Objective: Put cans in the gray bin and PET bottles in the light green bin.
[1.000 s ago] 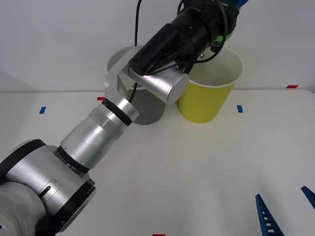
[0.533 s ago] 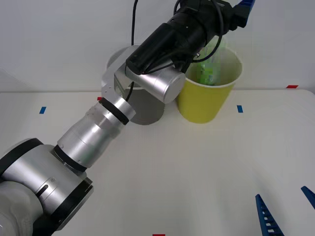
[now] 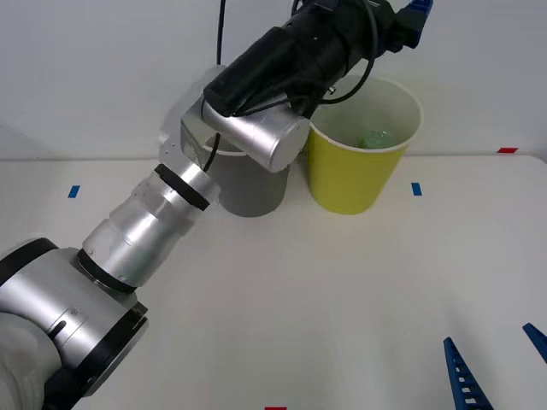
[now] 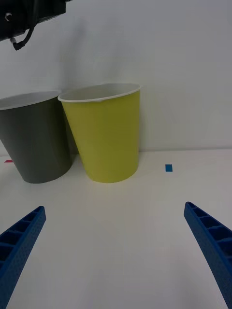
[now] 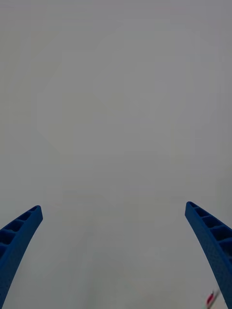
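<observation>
The light green bin (image 3: 357,175) stands at the back of the table, and the PET bottle (image 3: 374,137) with its green label lies low inside it. To its left the gray bin (image 3: 250,186) is partly covered by my left arm. My left gripper (image 3: 417,10) hangs above the light green bin's far rim; in the left wrist view it (image 5: 113,210) is open, holds nothing and faces the bare wall. My right gripper (image 3: 494,359) rests open near the table's front right. In the right wrist view it (image 4: 113,208) looks at the light green bin (image 4: 108,137) and the gray bin (image 4: 38,140).
The white table (image 3: 342,290) carries small blue tape marks (image 3: 416,189) and red ones (image 3: 507,150) near its edges. A white wall stands right behind the bins. My left arm (image 3: 171,213) crosses the table's left half diagonally, above the gray bin.
The bottle left my left gripper and dropped into the light green bin, where it now lies low. The left arm has shifted a little left.
</observation>
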Controlling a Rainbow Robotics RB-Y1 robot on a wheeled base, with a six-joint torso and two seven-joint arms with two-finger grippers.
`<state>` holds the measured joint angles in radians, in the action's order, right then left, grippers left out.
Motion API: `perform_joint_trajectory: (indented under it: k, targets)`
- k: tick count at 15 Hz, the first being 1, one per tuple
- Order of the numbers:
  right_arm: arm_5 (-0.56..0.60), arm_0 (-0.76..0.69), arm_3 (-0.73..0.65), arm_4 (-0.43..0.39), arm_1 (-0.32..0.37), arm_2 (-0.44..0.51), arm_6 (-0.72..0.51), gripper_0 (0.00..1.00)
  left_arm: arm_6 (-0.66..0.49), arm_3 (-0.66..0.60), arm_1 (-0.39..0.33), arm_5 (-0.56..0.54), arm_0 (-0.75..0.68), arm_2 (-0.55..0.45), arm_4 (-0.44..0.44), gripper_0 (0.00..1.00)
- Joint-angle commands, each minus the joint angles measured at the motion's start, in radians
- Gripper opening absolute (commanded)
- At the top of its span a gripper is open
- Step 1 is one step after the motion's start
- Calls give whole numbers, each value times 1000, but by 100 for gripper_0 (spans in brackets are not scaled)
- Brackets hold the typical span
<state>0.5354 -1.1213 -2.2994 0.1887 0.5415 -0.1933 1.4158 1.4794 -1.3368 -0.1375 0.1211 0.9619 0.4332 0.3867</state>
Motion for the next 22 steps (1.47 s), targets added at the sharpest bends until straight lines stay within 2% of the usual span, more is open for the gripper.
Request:
perform_joint_trajectory:
  k: [1,2,4,7,10,13,16,18,22]
  targets:
    - [0,0,0,0,0,0,0,100,10,-320,-73,324,-124,-59,-57,100]
    - [0,0,0,0,0,0,0,100,13,-413,-91,385,-187,-74,-104,100]
    - [0,0,0,0,0,0,0,100,13,-547,-103,465,-281,-125,-117,100]
    - [0,0,0,0,0,0,0,100,25,-651,-143,465,-388,-162,-167,100]
    - [0,0,0,0,0,0,0,100,27,-739,-197,463,-505,-220,-166,100]
    - [0,0,0,0,0,0,0,100,19,-903,-249,465,-666,-280,-163,100]
    - [0,0,0,0,0,0,0,100,19,-1105,-238,465,-885,-332,-161,100]
    - [0,0,0,0,0,0,0,100,18,-1230,-241,459,-1042,-343,-183,100]
    - [0,0,0,0,0,0,0,100,19,-1254,-257,296,-1233,-343,-189,100]
